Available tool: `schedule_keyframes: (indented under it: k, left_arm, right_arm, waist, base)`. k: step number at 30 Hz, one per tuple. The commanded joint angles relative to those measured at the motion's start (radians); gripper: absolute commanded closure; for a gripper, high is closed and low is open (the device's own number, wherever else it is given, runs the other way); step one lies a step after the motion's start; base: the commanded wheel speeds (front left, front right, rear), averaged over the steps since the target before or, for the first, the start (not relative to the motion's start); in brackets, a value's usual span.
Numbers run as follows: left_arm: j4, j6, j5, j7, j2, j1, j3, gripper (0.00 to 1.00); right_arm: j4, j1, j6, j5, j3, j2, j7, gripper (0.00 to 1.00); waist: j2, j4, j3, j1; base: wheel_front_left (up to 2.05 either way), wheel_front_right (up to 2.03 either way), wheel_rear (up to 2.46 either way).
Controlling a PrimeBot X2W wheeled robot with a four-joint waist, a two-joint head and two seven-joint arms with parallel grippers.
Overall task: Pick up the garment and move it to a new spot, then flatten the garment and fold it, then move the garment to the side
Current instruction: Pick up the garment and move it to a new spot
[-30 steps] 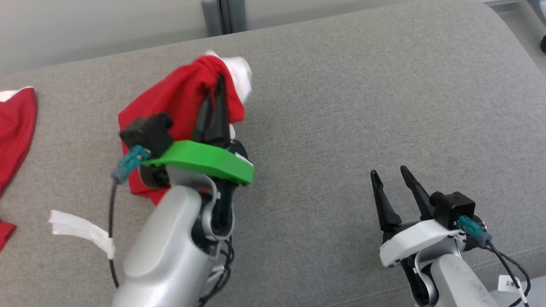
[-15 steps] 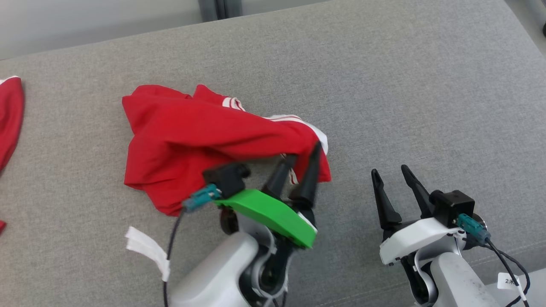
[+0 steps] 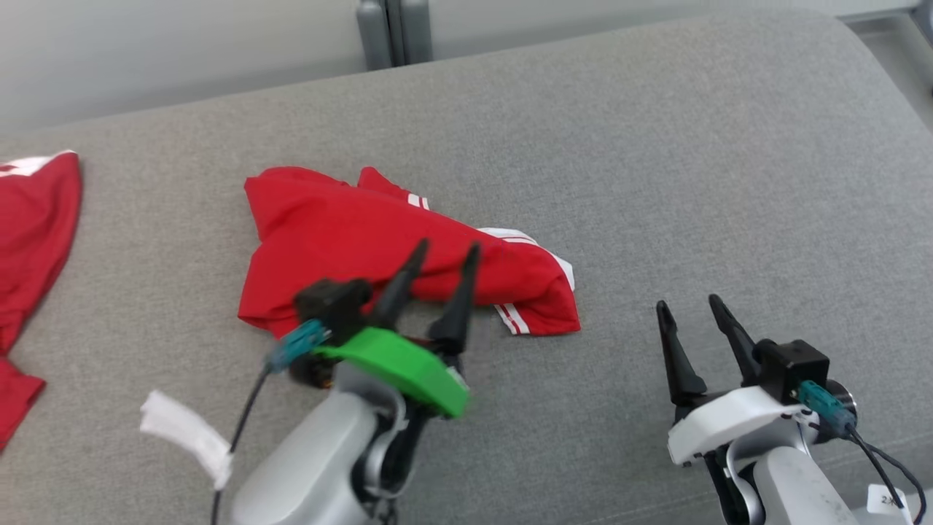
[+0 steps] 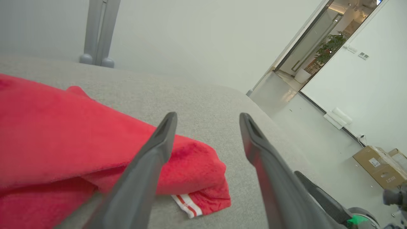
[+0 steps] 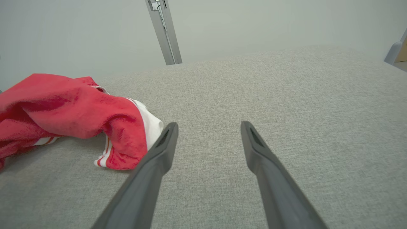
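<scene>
Grey cushion [image 3: 656,182] bears red garment [image 3: 350,226] just past the spread left gripper [image 3: 447,248].

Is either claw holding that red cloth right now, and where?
Nothing is held. The left gripper and right gripper both stand open; the red garment lies loose on the grey cushion.

On my screen the garment [image 3: 364,233] is bright red, with thin red-and-white stripes along one hem and a plain white band at its edge, and the cushion [image 3: 656,182] under it is a mottled grey weave. I see black fingers on both grippers: the left gripper [image 3: 448,248] has a vivid green bracket [image 3: 397,364], the right gripper [image 3: 688,303] a white bracket [image 3: 721,419], each with a teal plug [image 3: 299,339]. At the left edge another cloth [image 3: 36,219] is the same red with white trim.
</scene>
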Motion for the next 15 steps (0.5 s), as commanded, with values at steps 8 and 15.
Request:
schedule_keyframes:
  k: [8, 15]
  left_arm:
    - [-0.117, 0.025, 0.235, 0.000, 0.068, 0.269, 0.260, 0.00]
    - [-0.192, -0.011, 0.411, 0.000, 0.054, 0.465, 0.474, 0.00]
  right_arm:
    - [-0.033, 0.088, 0.000, -0.041, -0.090, -0.005, -0.003, 0.00]
    - [-0.045, 0.140, 0.000, -0.050, -0.124, -0.010, -0.003, 0.00]
  waist:
    - [0.0000, 0.092, -0.115, 0.0000]
    - [0.0000, 0.146, -0.162, 0.0000]
  base:
    - [0.00, 0.00, 0.00]
    - [0.00, 0.00, 0.00]
